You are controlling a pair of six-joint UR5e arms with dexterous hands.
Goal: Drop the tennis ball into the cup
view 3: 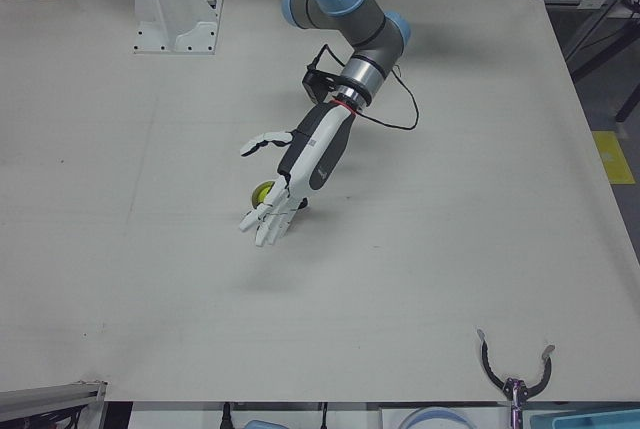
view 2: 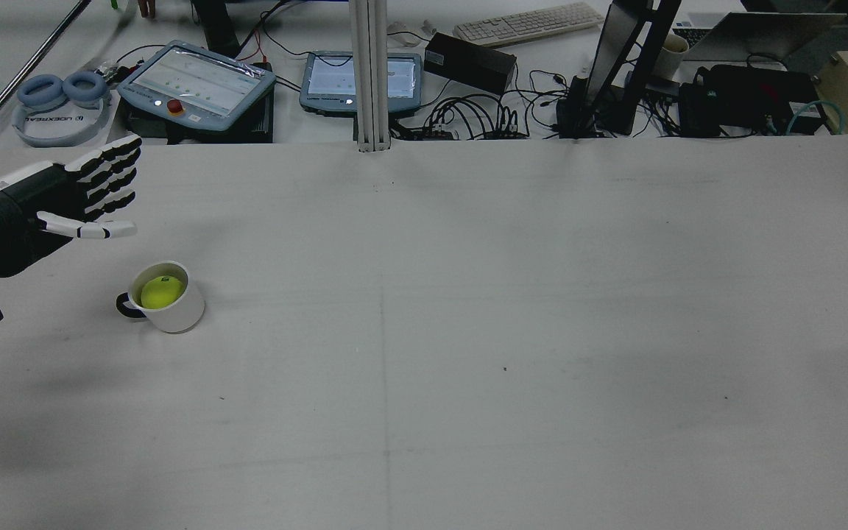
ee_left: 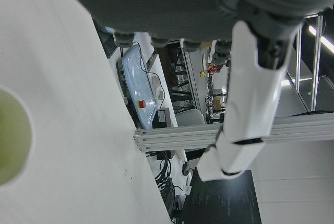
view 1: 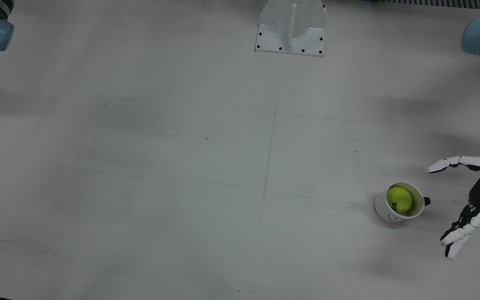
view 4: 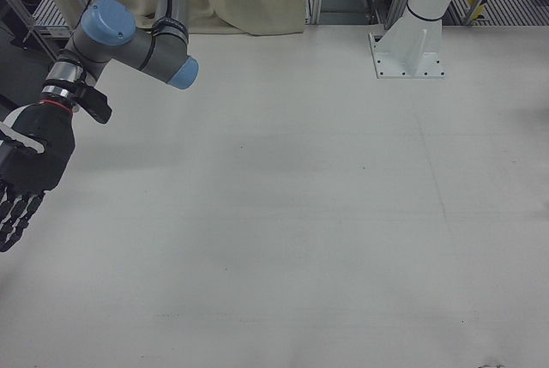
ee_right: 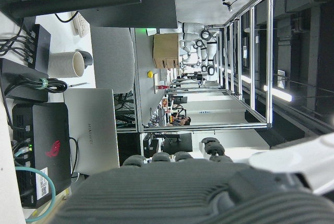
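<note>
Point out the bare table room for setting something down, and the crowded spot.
Bare: the wide stretch of table from the white pedestal down the middle. Crowded: the corner where the cup, holding the tennis ball, stands beside the open left robot hand.

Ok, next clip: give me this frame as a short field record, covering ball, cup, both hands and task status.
ball: tennis ball sits inside the cup
cup: white cup with a dark handle, upright on the table, near the robot's left edge
left hand: left hand open, fingers spread, holding nothing, beside the cup and clear of it
right hand: right hand at the far side of the table, fingers extended, holding nothing
task status: ball appears already dropped in
</note>
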